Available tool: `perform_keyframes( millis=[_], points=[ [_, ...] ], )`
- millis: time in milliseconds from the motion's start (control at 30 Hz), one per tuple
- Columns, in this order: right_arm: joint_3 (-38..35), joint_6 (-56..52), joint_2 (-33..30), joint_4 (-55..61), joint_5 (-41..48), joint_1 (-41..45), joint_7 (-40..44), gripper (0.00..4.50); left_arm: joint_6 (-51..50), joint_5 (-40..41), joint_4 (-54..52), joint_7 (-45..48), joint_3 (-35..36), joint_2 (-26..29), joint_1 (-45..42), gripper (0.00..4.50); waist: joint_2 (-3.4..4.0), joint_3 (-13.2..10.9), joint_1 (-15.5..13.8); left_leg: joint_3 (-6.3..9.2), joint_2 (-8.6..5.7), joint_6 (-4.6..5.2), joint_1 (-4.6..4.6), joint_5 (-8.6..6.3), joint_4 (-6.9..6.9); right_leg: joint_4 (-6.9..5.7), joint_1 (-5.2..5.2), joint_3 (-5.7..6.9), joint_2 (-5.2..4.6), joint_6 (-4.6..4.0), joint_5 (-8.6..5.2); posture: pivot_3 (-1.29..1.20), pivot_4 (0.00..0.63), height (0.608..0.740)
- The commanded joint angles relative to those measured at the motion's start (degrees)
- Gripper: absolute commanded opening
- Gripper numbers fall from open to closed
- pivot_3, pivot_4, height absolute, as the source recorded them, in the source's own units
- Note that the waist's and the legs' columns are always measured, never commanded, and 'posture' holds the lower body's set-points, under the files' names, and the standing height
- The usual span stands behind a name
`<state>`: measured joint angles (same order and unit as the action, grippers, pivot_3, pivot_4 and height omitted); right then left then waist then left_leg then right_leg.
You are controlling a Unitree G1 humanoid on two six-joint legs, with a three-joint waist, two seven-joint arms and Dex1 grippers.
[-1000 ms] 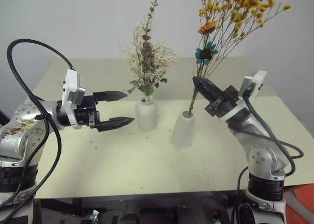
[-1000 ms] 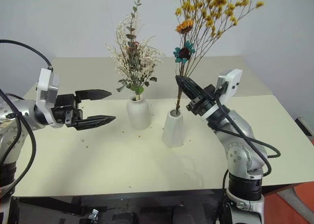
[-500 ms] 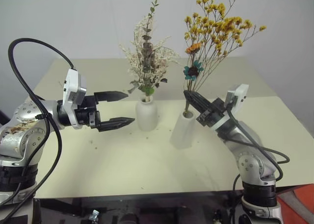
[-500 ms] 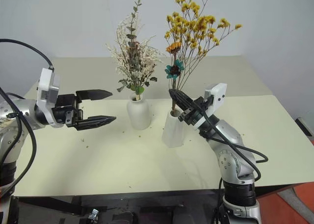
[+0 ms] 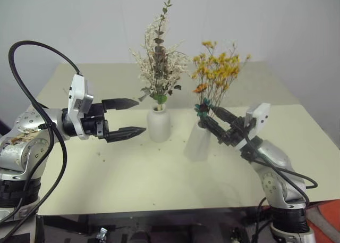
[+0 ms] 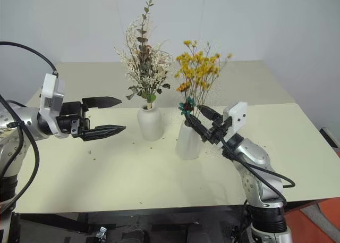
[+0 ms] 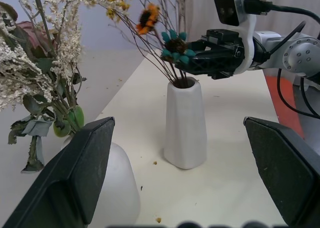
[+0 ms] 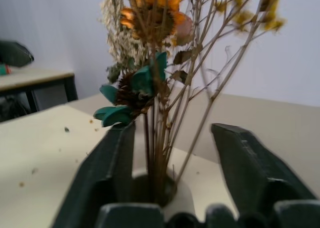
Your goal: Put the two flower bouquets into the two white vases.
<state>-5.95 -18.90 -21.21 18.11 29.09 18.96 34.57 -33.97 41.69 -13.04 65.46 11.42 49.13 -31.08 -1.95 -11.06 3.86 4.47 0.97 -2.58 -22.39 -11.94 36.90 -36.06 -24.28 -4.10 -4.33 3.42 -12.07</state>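
The taller cream-white bouquet stands upright in the rounded bottle vase. To its right, the yellow-orange bouquet has its stems down in the cone vase. My right gripper is open just above that vase's mouth. The thin stems pass between its fingers with gaps on both sides. My left gripper is open and empty, level, pointing at the bottle vase from its left, a short way off.
Both vases stand mid-table on the cream tabletop. Small dried flower crumbs lie in front of the left gripper. A pale wall rises behind the table's far edge.
My right gripper sank with the yellow-orange bouquet, the stems slid down into the cone vase, and the fingers opened off the stems. The left arm stayed still.
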Motion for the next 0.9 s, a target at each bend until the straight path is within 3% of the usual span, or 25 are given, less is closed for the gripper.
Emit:
perform_keyframes(
  millis=[33, 200, 500, 733, 900],
  points=[
    [-1.97, 2.61, -2.06, 1.16, -0.24, -0.34, 1.65, 3.23, -0.07, 0.76, -1.75, -0.66, 1.27, 0.63, -0.09, 4.50, 0.00, 0.00, 0.02, 0.00, 0.00, 0.00, 0.01, 0.00, 0.00, -0.01, 0.00, 0.00, 0.00, 0.00, 0.00, 0.00, 0.150, 0.740],
    [-6.08, 1.47, -8.48, 3.04, 2.02, -4.54, 6.44, 3.23, -1.30, 1.87, -3.56, -2.45, 3.28, 1.15, 2.77, 4.50, 0.00, 0.00, -0.16, 0.00, -0.02, 0.00, -0.03, 0.00, 0.00, 0.04, 0.01, 0.00, -0.03, 0.00, -0.01, 0.00, 0.150, 0.740],
    [-14.60, 0.91, -23.35, -2.24, 6.46, -8.81, 19.69, 3.23, -3.41, 3.41, -8.03, -6.08, 11.42, 1.93, 16.24, 4.50, -0.01, 0.00, -0.04, -0.05, 0.03, 0.00, 0.16, 0.00, 0.00, -0.01, 0.13, -0.03, 0.00, -0.02, -0.02, 0.00, 0.150, 0.740],
    [-17.45, 1.06, -28.87, -5.67, 6.01, -9.54, 24.03, 3.23, -3.90, 4.46, -10.39, -8.40, 17.74, 2.00, 23.79, 4.50, -0.01, 0.00, -0.26, -0.06, 0.01, 0.01, 0.05, -0.01, 0.00, 0.06, 0.08, -0.03, -0.03, -0.04, -0.04, 0.00, 0.150, 0.740],
    [-17.31, 0.42, -30.09, -5.12, 5.52, -10.04, 24.31, 3.23, -2.73, 4.81, -10.91, -9.53, 18.57, 1.24, 24.93, 4.50, -0.01, 0.00, -0.56, -0.06, 0.01, 0.00, 0.12, 0.00, 0.01, 0.02, 0.13, -0.02, -0.03, -0.07, -0.06, 0.00, 0.150, 0.740]
  ],
)
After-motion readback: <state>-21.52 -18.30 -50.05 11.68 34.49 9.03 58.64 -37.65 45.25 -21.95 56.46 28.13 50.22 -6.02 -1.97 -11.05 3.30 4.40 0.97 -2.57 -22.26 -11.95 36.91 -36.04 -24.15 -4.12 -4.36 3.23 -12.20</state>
